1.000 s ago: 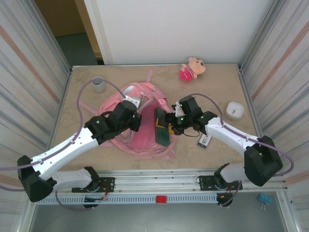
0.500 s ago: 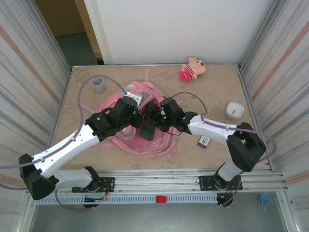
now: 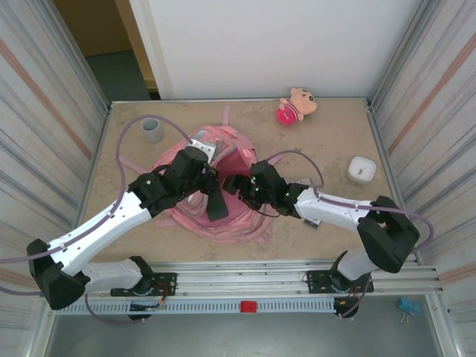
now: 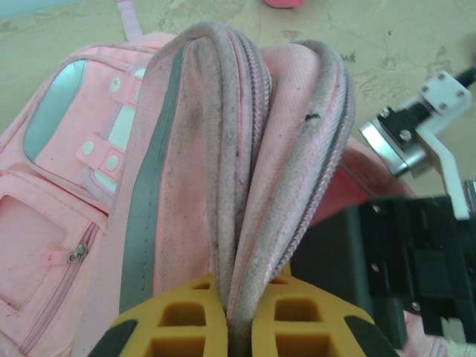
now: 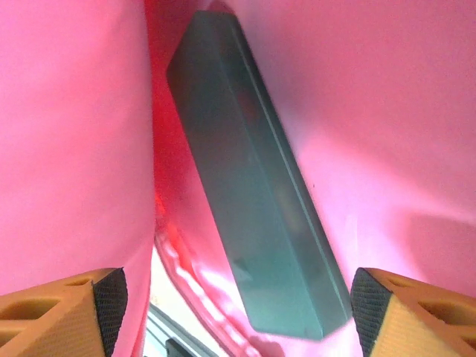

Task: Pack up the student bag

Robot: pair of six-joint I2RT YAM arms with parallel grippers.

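From above, my right gripper [image 3: 236, 186] has moved in over the last second from beside the student bag [image 3: 238, 223], which lies mid-table, to its mouth. The dark green box [image 3: 217, 204] it carried now stands in the opening. The left gripper [image 3: 202, 177] holds the flap up. Mostly bare table [image 3: 327, 141] lies to the right, short of the white case [image 3: 361, 169] and plush doll [image 3: 297, 105], so I judge that the easy way out. On the left wrist, the jaws are pinched tight on the bag's bunched zipper rim, with the right arm's dark body close alongside. On the right wrist, the jaws have spread wide and hold nothing. The box rests free against the pink lining, so I read this item as packed, with fabric close on both sides.
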